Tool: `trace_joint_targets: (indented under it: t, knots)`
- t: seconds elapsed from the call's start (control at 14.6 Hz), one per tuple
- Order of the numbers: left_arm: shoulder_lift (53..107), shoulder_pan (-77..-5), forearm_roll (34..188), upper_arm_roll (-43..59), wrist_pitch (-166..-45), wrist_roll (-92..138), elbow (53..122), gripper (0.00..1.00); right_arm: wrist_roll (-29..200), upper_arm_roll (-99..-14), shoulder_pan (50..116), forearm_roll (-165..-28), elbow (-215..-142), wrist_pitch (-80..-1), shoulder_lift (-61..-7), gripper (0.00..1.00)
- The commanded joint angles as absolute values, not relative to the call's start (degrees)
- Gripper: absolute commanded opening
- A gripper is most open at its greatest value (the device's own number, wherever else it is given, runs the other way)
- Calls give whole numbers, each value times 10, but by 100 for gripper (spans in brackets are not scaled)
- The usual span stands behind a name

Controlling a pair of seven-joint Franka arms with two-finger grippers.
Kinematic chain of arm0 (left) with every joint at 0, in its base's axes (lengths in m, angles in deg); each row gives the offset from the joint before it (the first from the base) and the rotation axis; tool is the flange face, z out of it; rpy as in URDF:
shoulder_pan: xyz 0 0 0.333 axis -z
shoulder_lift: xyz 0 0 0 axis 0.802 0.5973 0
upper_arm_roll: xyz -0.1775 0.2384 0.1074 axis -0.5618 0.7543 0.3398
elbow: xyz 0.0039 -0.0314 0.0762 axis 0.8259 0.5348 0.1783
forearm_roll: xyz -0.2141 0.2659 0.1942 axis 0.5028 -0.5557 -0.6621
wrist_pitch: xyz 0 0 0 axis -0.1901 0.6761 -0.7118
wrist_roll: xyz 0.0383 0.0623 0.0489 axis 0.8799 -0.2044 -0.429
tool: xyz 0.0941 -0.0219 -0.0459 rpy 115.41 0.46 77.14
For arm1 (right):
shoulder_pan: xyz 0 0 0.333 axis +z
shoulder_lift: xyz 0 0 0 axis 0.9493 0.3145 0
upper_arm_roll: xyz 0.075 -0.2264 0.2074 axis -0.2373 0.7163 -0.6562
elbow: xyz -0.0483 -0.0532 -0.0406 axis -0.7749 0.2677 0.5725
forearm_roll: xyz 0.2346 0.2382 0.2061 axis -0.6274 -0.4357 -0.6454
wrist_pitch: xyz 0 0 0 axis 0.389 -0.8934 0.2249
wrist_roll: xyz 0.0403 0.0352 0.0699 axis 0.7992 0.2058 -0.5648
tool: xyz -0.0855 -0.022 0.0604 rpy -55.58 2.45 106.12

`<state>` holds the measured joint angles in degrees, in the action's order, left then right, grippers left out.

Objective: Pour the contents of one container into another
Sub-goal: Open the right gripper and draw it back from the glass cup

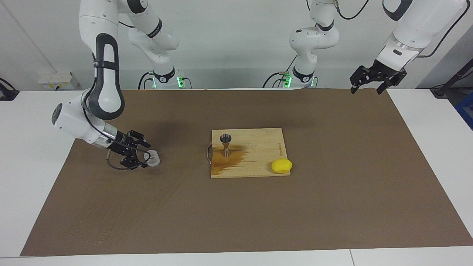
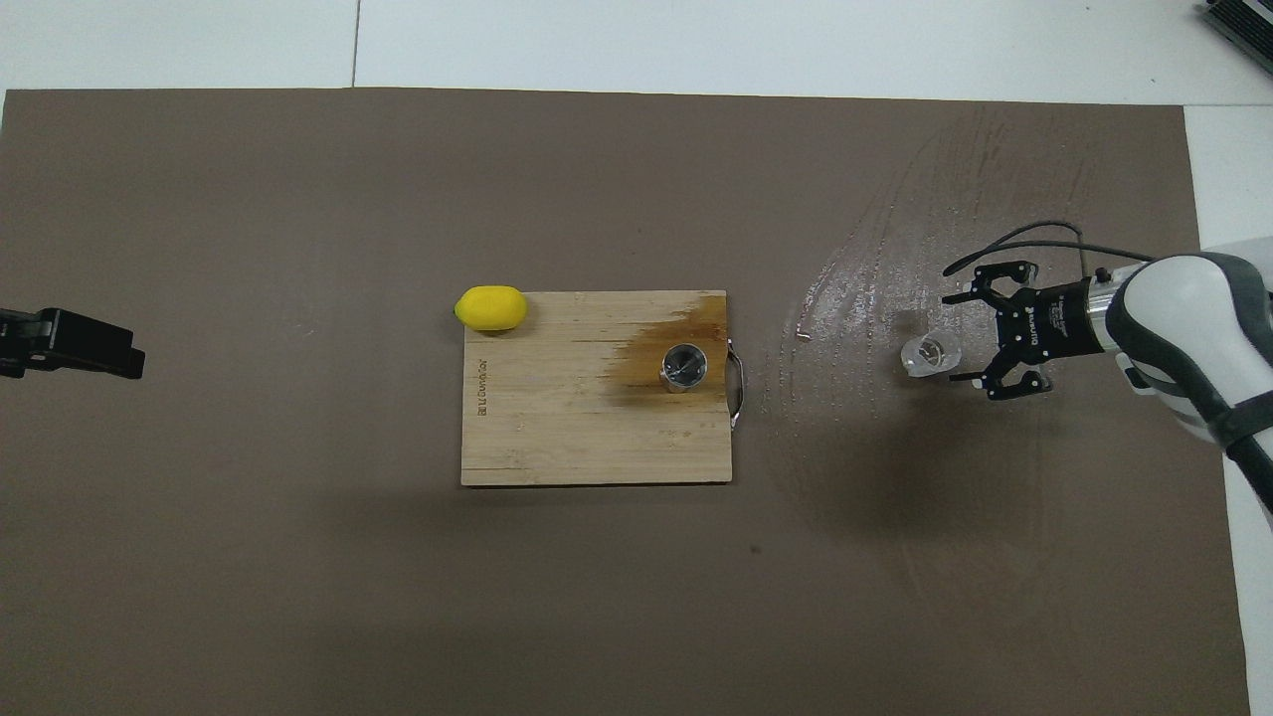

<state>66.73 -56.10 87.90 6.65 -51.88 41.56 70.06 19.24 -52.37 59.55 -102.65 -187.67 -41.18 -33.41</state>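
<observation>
The clear cup [image 1: 154,159] [image 2: 930,353] sits on the brown mat toward the right arm's end of the table. My right gripper [image 1: 147,156] [image 2: 955,338] is low over the mat, open, with its fingertips on either side of the cup's edge; I cannot tell whether they touch it. The steel jigger [image 1: 225,145] [image 2: 683,366] stands upright on the wooden cutting board [image 1: 255,162] [image 2: 577,438], in a dark wet stain. My left gripper [image 1: 371,83] [image 2: 70,343] waits raised and open over the mat's edge at the left arm's end.
A yellow lemon [image 1: 281,166] [image 2: 490,307] lies at the board's corner farthest from the robots, toward the left arm's end. The board has a metal handle [image 2: 736,383] on the side toward the cup. Wet streaks [image 2: 865,288] mark the mat between board and cup.
</observation>
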Motion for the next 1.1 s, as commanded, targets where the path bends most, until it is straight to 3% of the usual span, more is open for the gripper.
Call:
trace_joint_targets:
  t: [0.0,0.21,0.41,0.75,1.03]
  knots:
    - [665,-565,885,65,-512,421,701,100,209,-523,594,-1012,-1891,-410,-379,100]
    - [665,-565,885,65,-512,421,700,100,245,-529,603,-962,-1882,-411,-398,100]
    - [665,-565,886,65,-512,421,701,100,301,-530,654,-844,-1871,-415,-396,100]
    - [665,-565,885,65,-512,421,701,100,547,-530,717,-738,-1870,-411,-399,100]
    - [665,-565,885,65,-510,421,701,100,571,-531,740,-658,-1836,-390,-421,100]
